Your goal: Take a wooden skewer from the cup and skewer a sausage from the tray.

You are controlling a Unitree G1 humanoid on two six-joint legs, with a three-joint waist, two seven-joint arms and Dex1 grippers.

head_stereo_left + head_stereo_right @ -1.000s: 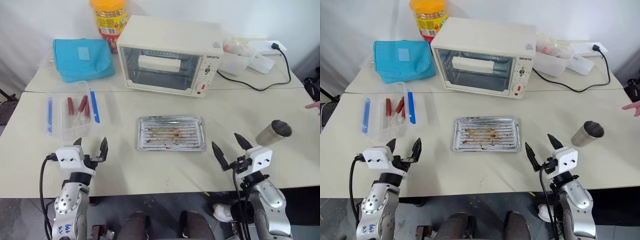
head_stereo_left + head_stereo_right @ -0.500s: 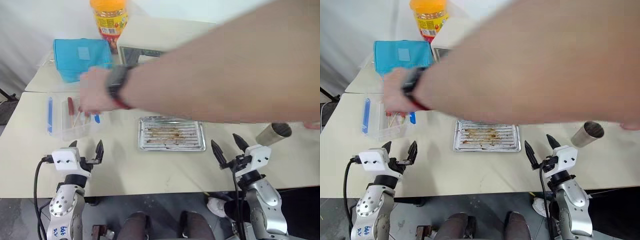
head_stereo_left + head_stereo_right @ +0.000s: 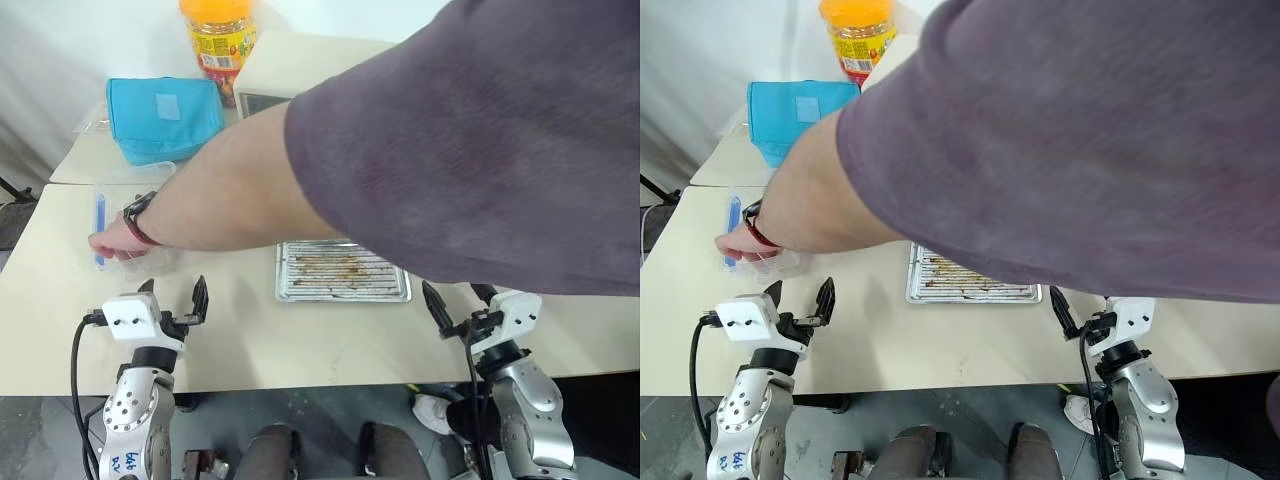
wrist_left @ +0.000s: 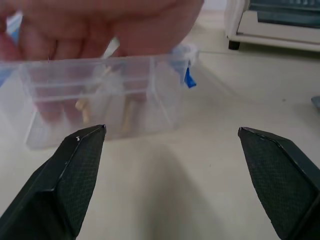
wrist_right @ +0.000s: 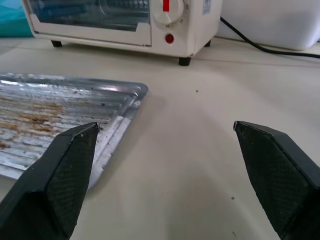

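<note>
Tray (image 3: 343, 272), metal with brown grease stains, lies mid-table between the two grippers; a person's sleeve (image 3: 480, 140) hides its far edge. The left gripper (image 4: 170, 145) and right gripper (image 5: 162, 135) both hover with fingers wide apart, holding nothing. The person's hand (image 3: 115, 240) reaches down into a clear plastic box (image 4: 100, 100); what lies inside is hard to make out. Blue handwriting on the left arm is unreadable.
</note>
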